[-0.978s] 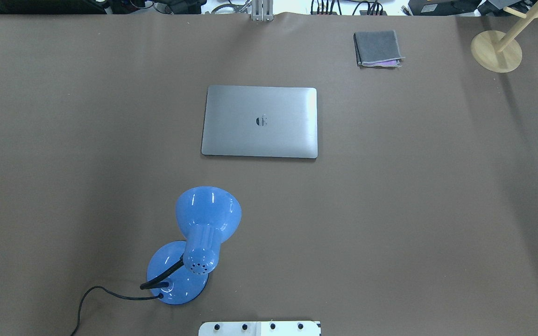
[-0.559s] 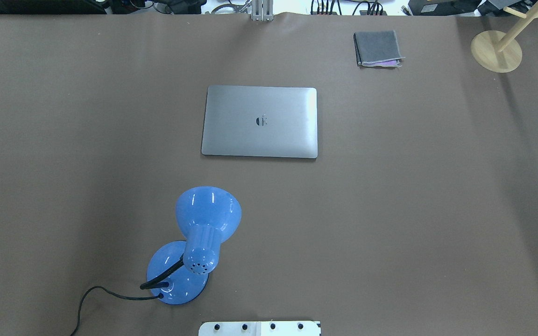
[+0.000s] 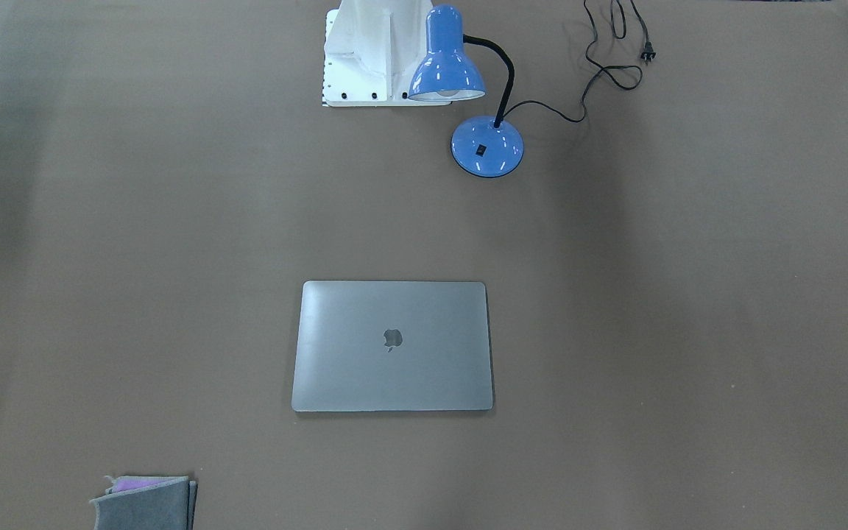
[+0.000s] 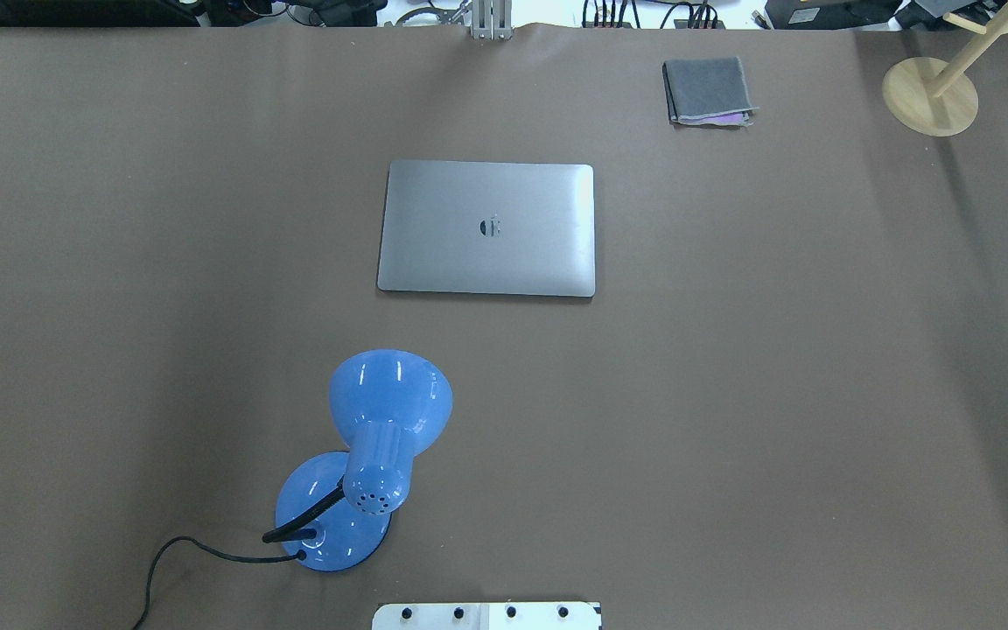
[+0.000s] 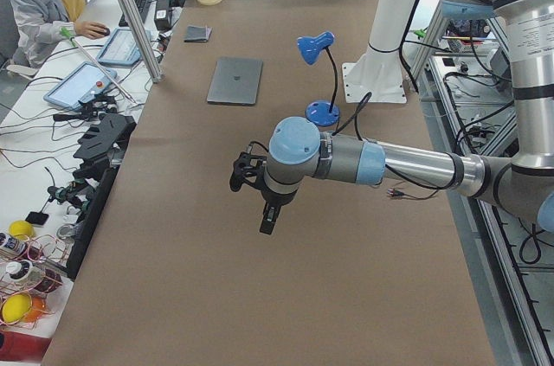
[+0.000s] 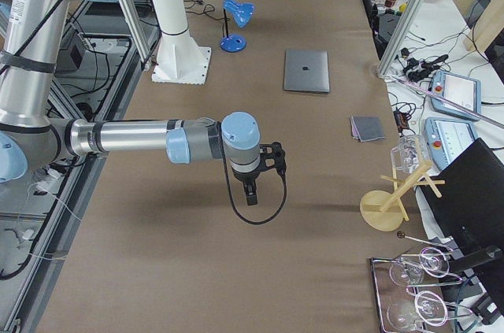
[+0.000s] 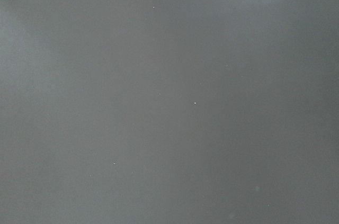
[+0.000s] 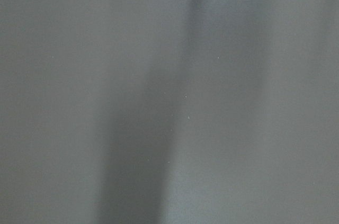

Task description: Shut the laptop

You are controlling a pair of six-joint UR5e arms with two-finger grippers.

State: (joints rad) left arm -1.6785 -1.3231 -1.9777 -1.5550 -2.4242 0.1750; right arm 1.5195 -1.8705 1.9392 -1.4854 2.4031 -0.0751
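One laptop [image 4: 486,227] is lying flat near the middle of the worktop [image 4: 775,394], its grey lid facing up and showing the logo. In both the overhead and front-facing views no keyboard or screen is showing, and the lid edges are lining up with the base all round. I am judging the closing as already done, or all but done.

Nothing is touching the laptop. A blue desk lamp [image 4: 381,437] is standing well apart from it on the robot's side, its shade tipping toward the laptop and its cord trailing off toward the worktop's edge. A folded grey cloth [image 4: 708,91] is sitting on the far side, and a wooden stand [image 4: 930,94] is rising at the far right corner.

Both arms are hanging out over bare worktop, well away from the laptop. The left gripper [image 5: 269,217] and the right gripper [image 6: 250,194] are pointing downward and showing only in the side views, so I cannot tell whether either is spread or pressed together. Neither appears to be carrying anything, and both wrist cameras are seeing only bare surface.

Doing this step well likely means leaving the laptop alone and keeping both arms clear of it. If a sliver of gap is remaining at the lid's free edge, which I cannot tell from here, a gentle downward press on the middle of that edge should be seating it without sliding the laptop or sweeping into the lamp.
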